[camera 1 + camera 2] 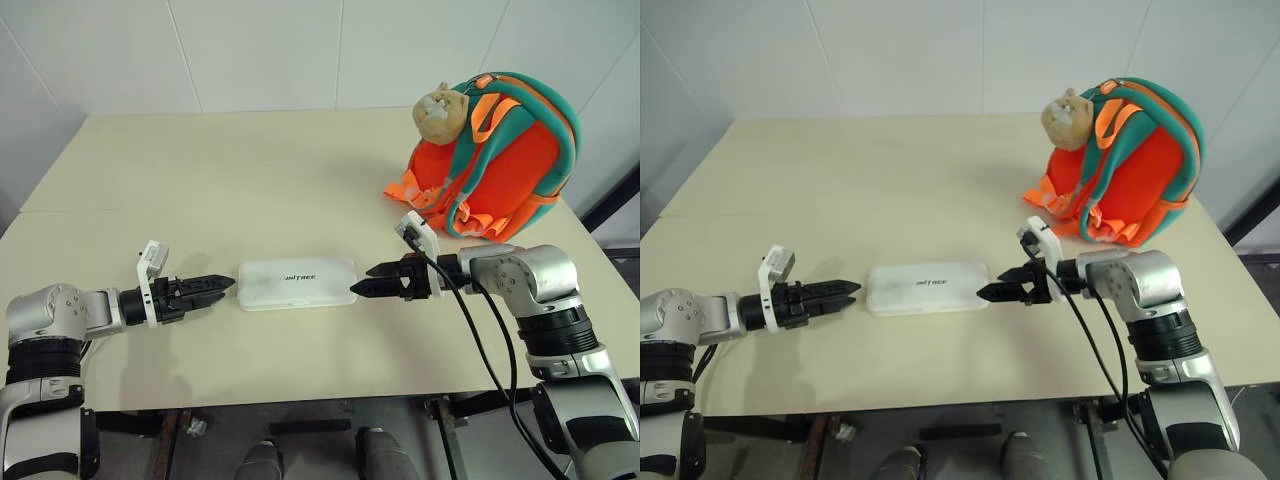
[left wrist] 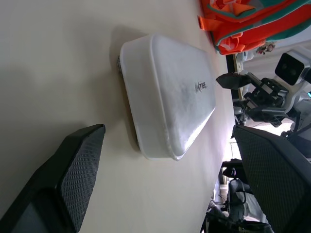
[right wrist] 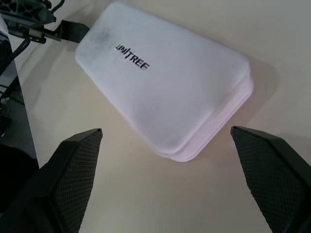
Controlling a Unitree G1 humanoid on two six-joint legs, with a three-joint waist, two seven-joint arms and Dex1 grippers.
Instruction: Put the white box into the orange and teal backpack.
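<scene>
While the white box (image 1: 298, 284) lies flat near the table's (image 1: 250, 170) front edge, the left gripper (image 1: 222, 285) and right gripper (image 1: 362, 290) flank its ends, fingers spread wide (holding nothing); the backpack (image 1: 505, 160) stands at the far right corner

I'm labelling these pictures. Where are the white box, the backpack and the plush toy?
white box (image 1: 297, 285): left eye view, middle of its top.
backpack (image 1: 525, 155): left eye view, orange side panel.
plush toy (image 1: 437, 113): left eye view, its head.
</scene>
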